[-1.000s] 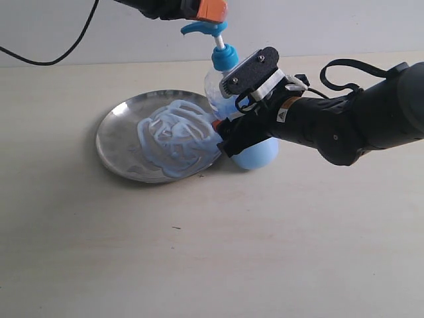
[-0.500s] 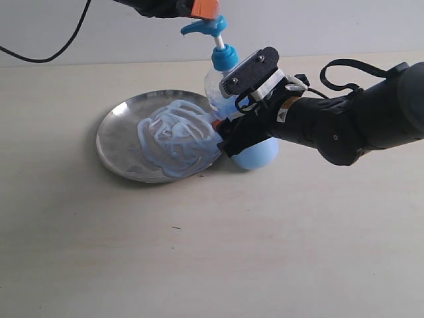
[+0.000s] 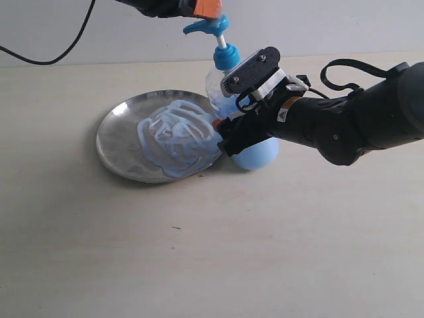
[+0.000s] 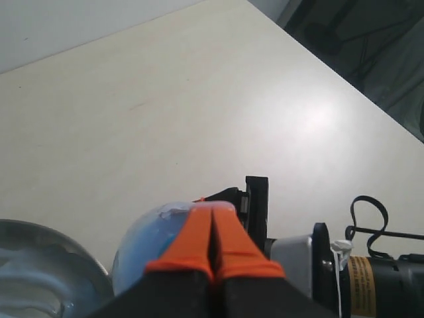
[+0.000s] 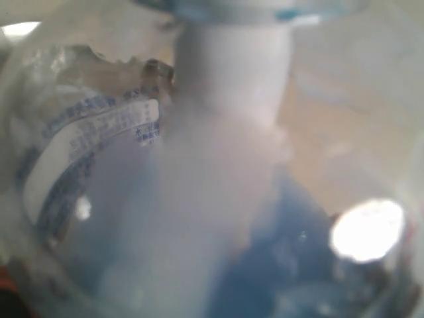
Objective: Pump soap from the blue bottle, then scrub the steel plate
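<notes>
The blue bottle [image 3: 216, 87] leans beside the steel plate [image 3: 114, 142], its pale blue base [image 3: 257, 154] on the table. My right gripper [image 3: 228, 132] is shut on the bottle's body from the right, and the bottle [image 5: 132, 165] fills the right wrist view. My left gripper [image 3: 208, 8] is shut, with its orange fingers [image 4: 199, 232] pressed together. It sits right on top of the blue pump head [image 3: 207, 26]; I cannot tell whether they touch. Swirled pale blue soap [image 3: 175, 136] covers the plate's right half.
A black cable [image 3: 53, 56] runs along the back left of the pale table [image 3: 199, 252]. The right arm's dark forearm [image 3: 358, 122] stretches across the right side, with a cable loop [image 3: 344, 73] above it. The table's far edge [image 4: 344, 73] shows in the left wrist view.
The left gripper's orange tip has lifted slightly. The pump head has risen with it, showing a little more of the white stem. The right arm, bottle body and plate have stayed put.
</notes>
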### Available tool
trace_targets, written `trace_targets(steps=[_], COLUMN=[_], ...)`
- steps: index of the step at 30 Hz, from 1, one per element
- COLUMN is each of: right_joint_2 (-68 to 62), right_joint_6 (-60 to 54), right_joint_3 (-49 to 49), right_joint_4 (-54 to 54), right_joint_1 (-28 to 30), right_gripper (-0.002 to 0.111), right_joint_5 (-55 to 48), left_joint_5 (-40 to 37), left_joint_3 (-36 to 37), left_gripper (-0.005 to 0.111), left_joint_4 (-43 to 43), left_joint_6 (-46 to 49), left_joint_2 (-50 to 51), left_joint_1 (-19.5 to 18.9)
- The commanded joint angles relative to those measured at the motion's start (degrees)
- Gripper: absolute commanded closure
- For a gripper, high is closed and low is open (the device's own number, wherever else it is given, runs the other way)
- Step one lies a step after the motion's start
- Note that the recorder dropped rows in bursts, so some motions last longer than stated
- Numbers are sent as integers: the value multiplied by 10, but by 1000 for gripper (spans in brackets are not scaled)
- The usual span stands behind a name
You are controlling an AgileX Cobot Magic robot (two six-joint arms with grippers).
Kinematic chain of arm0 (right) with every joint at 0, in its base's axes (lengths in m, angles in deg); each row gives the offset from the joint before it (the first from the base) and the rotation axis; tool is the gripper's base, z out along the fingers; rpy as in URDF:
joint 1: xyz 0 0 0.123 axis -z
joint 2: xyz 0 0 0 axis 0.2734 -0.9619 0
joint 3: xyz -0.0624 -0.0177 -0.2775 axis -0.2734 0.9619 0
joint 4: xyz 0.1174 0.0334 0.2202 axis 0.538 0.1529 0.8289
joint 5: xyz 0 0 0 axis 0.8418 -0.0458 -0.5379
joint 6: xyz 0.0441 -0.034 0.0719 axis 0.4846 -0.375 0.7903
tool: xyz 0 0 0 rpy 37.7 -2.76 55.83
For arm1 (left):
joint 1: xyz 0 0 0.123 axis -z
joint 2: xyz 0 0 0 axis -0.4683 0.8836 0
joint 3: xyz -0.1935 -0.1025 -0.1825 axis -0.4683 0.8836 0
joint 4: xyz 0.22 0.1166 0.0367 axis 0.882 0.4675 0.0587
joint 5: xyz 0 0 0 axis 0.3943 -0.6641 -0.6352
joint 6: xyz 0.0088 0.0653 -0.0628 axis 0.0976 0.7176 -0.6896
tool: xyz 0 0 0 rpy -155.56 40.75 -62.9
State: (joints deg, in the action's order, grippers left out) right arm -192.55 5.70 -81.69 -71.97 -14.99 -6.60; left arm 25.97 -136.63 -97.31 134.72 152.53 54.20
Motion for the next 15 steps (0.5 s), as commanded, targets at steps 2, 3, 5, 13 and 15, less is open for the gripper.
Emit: trace_targets(steps=[2, 3, 5, 13, 15], right_joint_2=[11, 11, 11, 11, 11], right_joint_6=[-7, -7, -7, -7, -7], right_joint_3=[-10, -10, -10, -10, -10], right_joint_4=[-10, -10, -10, -10, -10], right_joint_1=[3, 3, 3, 3, 3], right_gripper=[108, 108, 108, 108, 108], right_joint_5=[56, 56, 56, 62, 62], left_joint_5=[-38, -38, -38, -46, -47], left_joint_3=[8, 8, 8, 8, 8], left_gripper=[107, 107, 107, 107, 107], left_joint_4=[32, 32, 32, 56, 60], left_joint_6=[-6, -6, -6, -19, -23], left_joint_2=[27, 27, 27, 27, 27], left_joint_1=[5, 6, 6, 6, 6])
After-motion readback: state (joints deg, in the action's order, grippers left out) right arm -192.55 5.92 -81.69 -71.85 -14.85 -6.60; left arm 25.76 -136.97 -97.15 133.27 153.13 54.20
